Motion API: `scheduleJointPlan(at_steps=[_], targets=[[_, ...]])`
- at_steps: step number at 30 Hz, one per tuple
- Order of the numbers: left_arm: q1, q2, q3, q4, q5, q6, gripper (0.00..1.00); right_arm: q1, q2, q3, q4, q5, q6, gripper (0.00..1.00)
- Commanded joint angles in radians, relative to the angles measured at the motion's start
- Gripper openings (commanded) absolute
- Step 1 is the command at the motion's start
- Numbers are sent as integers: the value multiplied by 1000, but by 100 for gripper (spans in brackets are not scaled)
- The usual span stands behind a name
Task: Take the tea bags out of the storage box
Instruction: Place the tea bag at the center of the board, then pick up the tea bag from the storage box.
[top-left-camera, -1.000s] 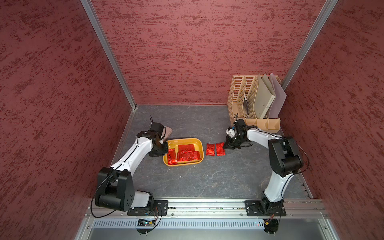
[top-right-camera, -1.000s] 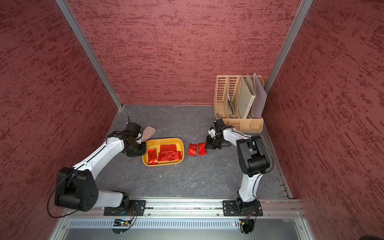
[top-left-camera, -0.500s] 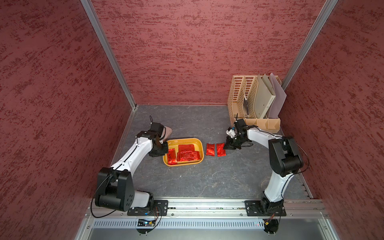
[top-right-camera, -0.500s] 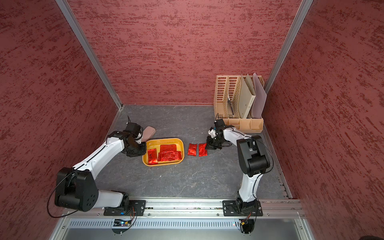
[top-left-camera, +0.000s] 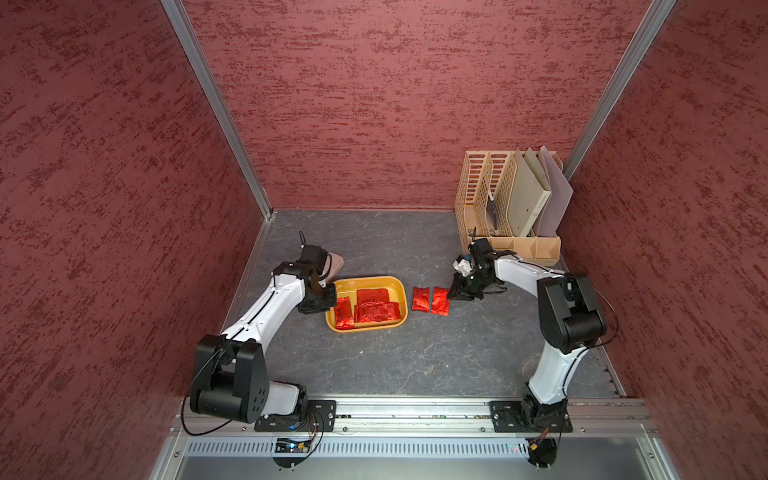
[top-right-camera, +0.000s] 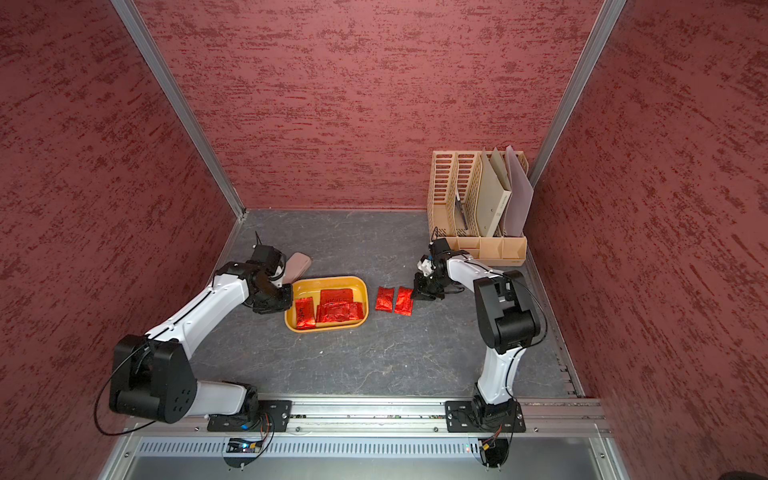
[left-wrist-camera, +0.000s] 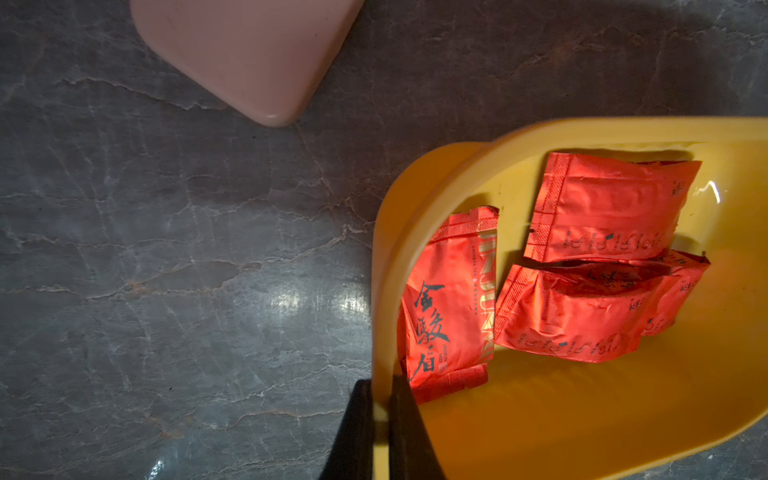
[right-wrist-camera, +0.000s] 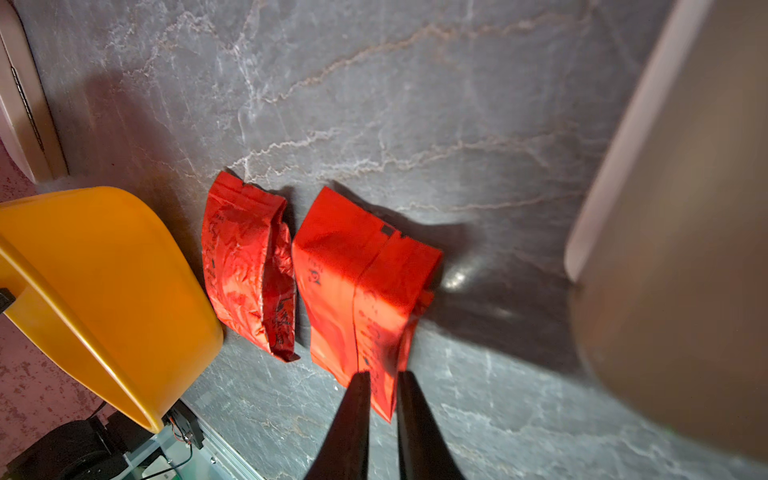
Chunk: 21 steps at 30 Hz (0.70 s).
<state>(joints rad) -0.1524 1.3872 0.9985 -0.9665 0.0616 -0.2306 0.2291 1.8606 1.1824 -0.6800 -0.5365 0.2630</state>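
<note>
Two tea bags (top-left-camera: 420, 299) are lying at three o'clock of the storage box (top-left-camera: 386, 283), one edge sitting between the right gripper's (right-wrist-camera: 380, 378) narrow jaws, grip unclear. Only a wrist view is showing the left gripper (left-wrist-camera: 380, 386) clamping the box rim.

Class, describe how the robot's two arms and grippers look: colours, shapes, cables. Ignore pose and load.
The left arm and right arm have white tubular links, bulky black joint housings and black base plates on a silver rail. Thin black cables loop beside the shoulders. The left gripper and right gripper each end in two slim black tapering fingers.
</note>
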Motion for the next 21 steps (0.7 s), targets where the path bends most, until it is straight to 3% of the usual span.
scheduleJointPlan(at_steps=[1, 9, 13, 17, 21], targets=[[6, -20, -9, 25, 5, 4, 0, -9, -10, -10, -15, 25, -1, 21], [7, -21, -9, 25, 2, 2, 0, -16, -108, -10, -40, 85, 7, 32], [6, -21, -8, 25, -1, 2, 0, -2, -241, -15, 3, 17, 20, 33], [7, -20, -6, 23, -2, 4, 0, 117, -313, 18, 79, -65, 57, 33], [8, -20, -6, 23, -3, 4, 0, 305, -208, 150, 69, -42, 91, 33]])
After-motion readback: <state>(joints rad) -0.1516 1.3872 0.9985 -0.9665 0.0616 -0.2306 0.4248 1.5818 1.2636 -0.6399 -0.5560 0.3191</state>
